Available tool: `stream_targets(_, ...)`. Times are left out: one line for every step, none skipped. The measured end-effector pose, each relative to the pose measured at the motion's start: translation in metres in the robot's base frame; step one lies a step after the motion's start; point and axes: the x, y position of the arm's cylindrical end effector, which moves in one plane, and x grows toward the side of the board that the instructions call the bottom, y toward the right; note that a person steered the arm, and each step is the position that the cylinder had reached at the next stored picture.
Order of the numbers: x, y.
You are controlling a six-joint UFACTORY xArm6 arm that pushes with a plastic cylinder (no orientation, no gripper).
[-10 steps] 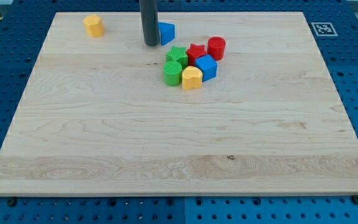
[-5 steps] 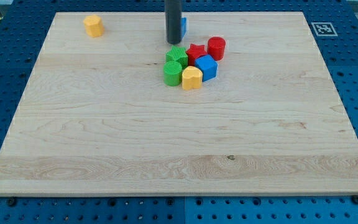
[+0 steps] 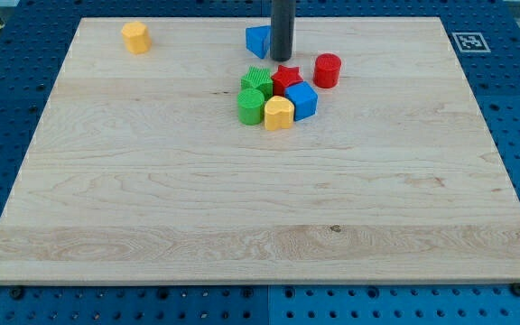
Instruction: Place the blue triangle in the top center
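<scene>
The blue triangle (image 3: 258,41) lies near the top centre of the wooden board (image 3: 152,199), partly hidden on its right side by my rod. My tip (image 3: 282,59) rests on the board just right of the blue triangle and just above the red star (image 3: 285,78). Below it sits a tight cluster: the red star, a blue cube (image 3: 301,99), a green ridged block (image 3: 256,82), a green cylinder (image 3: 251,106) and a yellow heart-like block (image 3: 279,114). A red cylinder (image 3: 327,69) stands slightly apart to the cluster's right.
A yellow block (image 3: 135,38) stands near the board's top left. A black-and-white marker tag (image 3: 468,41) sits at the top right corner. Blue perforated table surrounds the board.
My rod moved right, from left of the blue triangle to its right side. The triangle shifted slightly right. The red cylinder moved a little right and down, away from the cluster.
</scene>
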Motion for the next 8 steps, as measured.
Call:
stream_targets(-0.005, -0.02)
stream_targets(-0.018, -0.044)
stream_targets(-0.028, -0.051)
stream_targets(-0.02, -0.057)
stream_targets(-0.012, -0.085)
stream_targets(-0.019, -0.115)
stream_targets(-0.025, -0.119)
stream_targets(-0.062, -0.119)
